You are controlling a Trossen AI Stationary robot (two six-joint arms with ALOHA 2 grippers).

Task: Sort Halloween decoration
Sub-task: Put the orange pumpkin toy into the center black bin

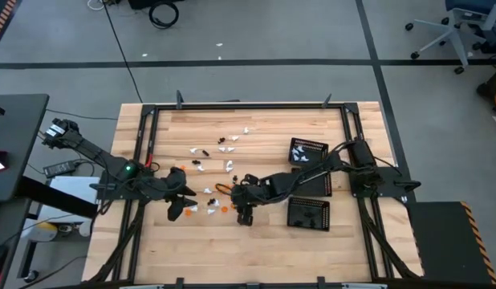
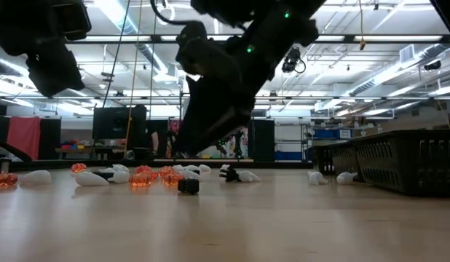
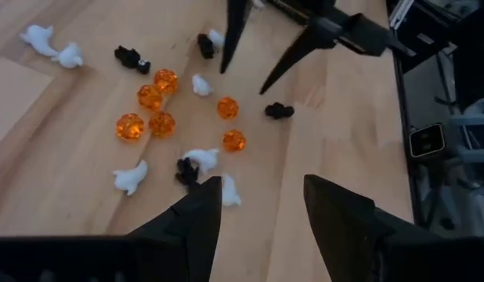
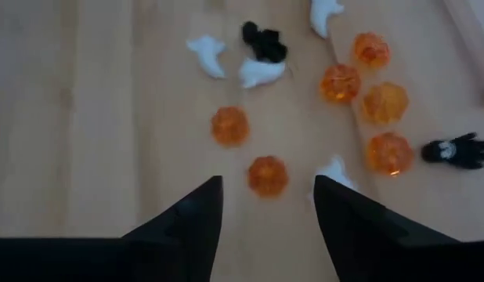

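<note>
Orange pumpkin trinket (image 4: 267, 174) lies on the wooden table (image 1: 256, 249) just ahead of the right gripper (image 4: 267, 205), its fingers spread wide and empty, while the open left gripper (image 3: 261, 205) waits beside the scattered cluster.

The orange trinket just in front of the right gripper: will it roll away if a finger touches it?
Probably. The orange trinket looks round and faceted, so a nudge may roll it. It looks glossy, maybe slippery. The right gripper is open astride it, so closing centred should trap it.
</note>
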